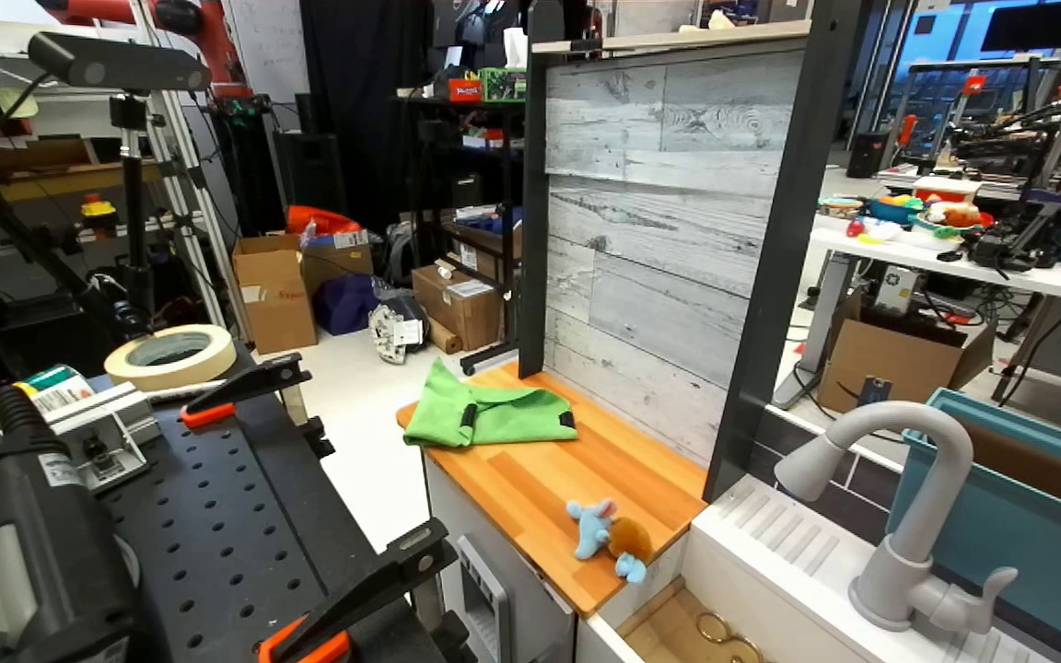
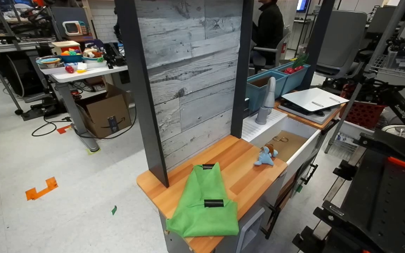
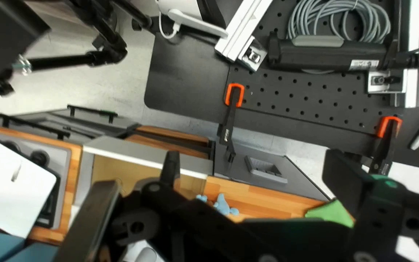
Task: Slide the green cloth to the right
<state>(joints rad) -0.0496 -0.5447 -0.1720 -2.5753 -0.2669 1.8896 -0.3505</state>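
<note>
The green cloth [image 1: 517, 419] lies folded on the far end of the wooden counter top [image 1: 512, 479] in an exterior view, with black strips on it. It also lies flat in an exterior view [image 2: 206, 219], with its near edge close to the counter's rounded end. In the wrist view only a corner of the cloth [image 3: 329, 214] shows beside the right finger; the rest is hidden behind the gripper. My gripper [image 3: 253, 160] is open, with its fingers wide apart and nothing between them. It is above and apart from the counter. The exterior views do not show the gripper.
A blue and brown plush toy [image 1: 593, 531] lies on the counter near the sink. A grey plank wall panel [image 2: 195, 80] stands along the counter's back edge. The sink basin holds scissors [image 2: 280, 139], and a grey faucet [image 1: 917, 516] rises behind it. A black perforated table [image 3: 296, 94] stands opposite.
</note>
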